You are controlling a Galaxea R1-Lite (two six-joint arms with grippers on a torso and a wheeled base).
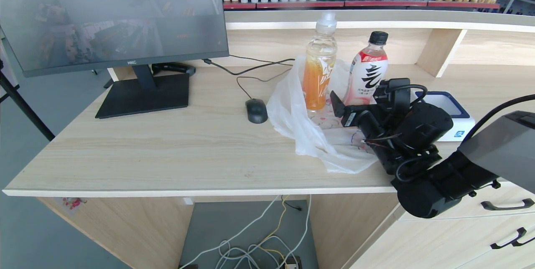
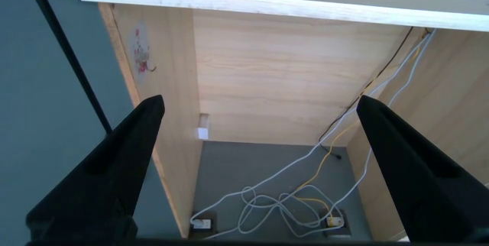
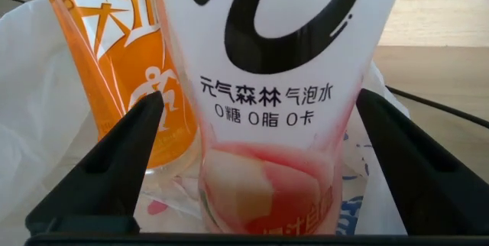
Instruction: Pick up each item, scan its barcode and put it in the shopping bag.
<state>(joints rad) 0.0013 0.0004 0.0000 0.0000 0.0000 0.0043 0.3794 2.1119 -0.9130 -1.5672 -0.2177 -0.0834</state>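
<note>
Right of centre in the head view, the pink bottle (image 1: 368, 74) stands beside the orange bottle (image 1: 318, 68) in the white shopping bag (image 1: 292, 110), which lies crumpled on the bench (image 1: 167, 148). The right end effector (image 3: 260, 105) is spread apart either side of the pink bottle. The left end effector (image 2: 260, 105) hangs spread below the bench edge.

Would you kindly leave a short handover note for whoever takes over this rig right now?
Left claw: open, empty, low in front of the desk.
Right claw: open, one finger on each side of the pink bottle, not gripping.
Things: pink bottle and orange bottle stand upright, side by side, amid the shopping bag folds. The scanner is to their right.
Done: scans cannot be confirmed.
Left: verify scans and draw the right arm back.
</note>
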